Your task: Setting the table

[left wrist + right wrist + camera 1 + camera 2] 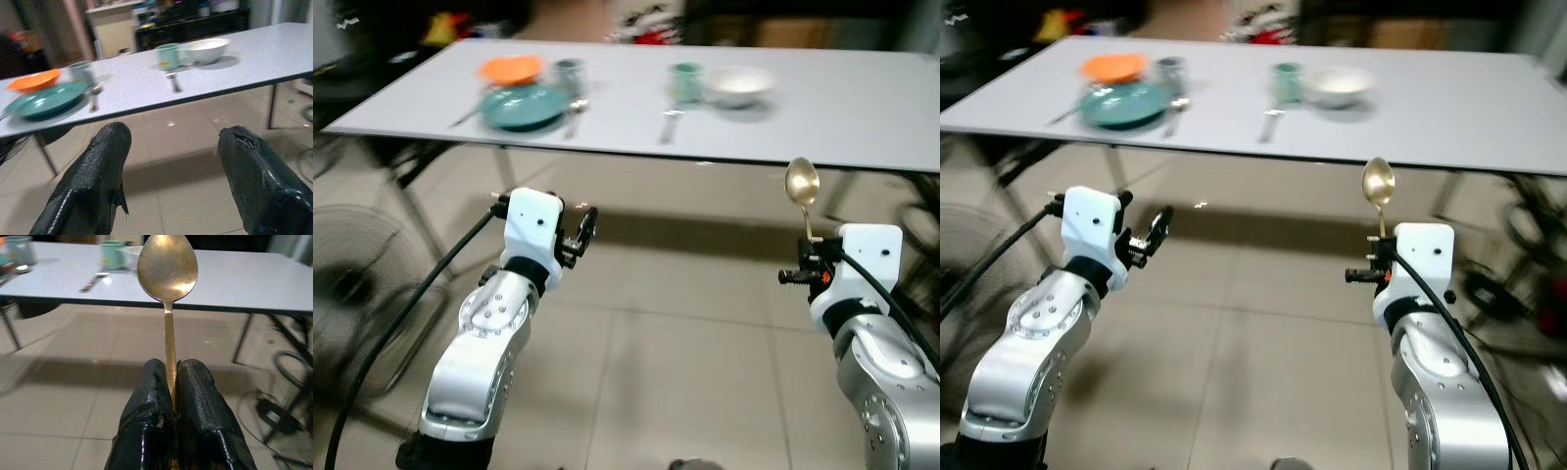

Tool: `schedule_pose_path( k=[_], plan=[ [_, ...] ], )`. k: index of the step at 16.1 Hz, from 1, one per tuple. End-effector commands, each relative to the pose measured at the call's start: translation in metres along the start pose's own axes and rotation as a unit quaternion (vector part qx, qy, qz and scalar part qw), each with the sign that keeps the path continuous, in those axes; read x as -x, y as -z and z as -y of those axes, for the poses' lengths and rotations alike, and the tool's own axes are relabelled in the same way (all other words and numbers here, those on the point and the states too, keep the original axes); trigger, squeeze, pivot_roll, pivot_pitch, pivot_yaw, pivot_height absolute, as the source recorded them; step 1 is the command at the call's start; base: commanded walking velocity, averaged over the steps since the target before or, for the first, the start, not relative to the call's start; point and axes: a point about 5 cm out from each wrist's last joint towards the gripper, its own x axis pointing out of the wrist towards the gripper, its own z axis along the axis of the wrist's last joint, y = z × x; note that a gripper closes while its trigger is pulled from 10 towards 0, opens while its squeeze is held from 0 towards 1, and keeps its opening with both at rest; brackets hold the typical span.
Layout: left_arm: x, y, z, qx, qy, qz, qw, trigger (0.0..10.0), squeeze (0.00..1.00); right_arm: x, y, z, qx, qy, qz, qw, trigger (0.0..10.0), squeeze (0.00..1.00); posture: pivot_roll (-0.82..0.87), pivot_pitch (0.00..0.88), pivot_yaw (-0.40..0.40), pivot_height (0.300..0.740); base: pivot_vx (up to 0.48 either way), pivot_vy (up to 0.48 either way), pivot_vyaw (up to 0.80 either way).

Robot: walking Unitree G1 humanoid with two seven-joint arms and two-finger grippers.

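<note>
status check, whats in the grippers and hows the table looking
Right gripper shut on gold spoon, bowl up. Left gripper open, short of the table. Nothing in the way.

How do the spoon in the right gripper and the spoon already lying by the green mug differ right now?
The gold spoon stands upright, bowl up, clamped by its handle in the right gripper; the silver spoon lies flat on the table in front of the green mug. One is gold-coloured, the other silvery. The gold one is off the table.

Dim indoor light, soft blur
</note>
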Motion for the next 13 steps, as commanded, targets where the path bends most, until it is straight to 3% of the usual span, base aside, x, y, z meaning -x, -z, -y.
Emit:
schedule_pose_path(
  k=[1, 10, 13],
  plan=[
    [-0.0002, 0.0011, 0.0003, 0.001, 0.002, -0.002, 1.000, 10.0, 0.00, 0.0022, -0.0033, 0.0027, 0.002, 0.005, 0.006, 1.000, 10.0, 0.00, 0.00, 0.000, 0.056, 0.740, 0.259, 0.000, -0.80],
    [0.0003, 0.0016, -0.0012, 0.001, 0.004, -0.005, 1.000, 10.0, 0.00, 0.0014, -0.0016, 0.0046, -0.005, 0.020, -0.002, 1.000, 10.0, 0.00, -0.01, 0.000, 0.061, 0.740, 0.271, 0.000, -0.80],
    [-0.0001, 0.0017, -0.0022, 0.001, -0.001, -0.005, 1.000, 10.0, 0.00, -0.0017, -0.0064, 0.0032, -0.005, 0.000, 0.010, 1.000, 10.0, 0.00, 0.00, 0.000, 0.061, 0.740, 0.280, 0.000, -0.15]
  ],
)
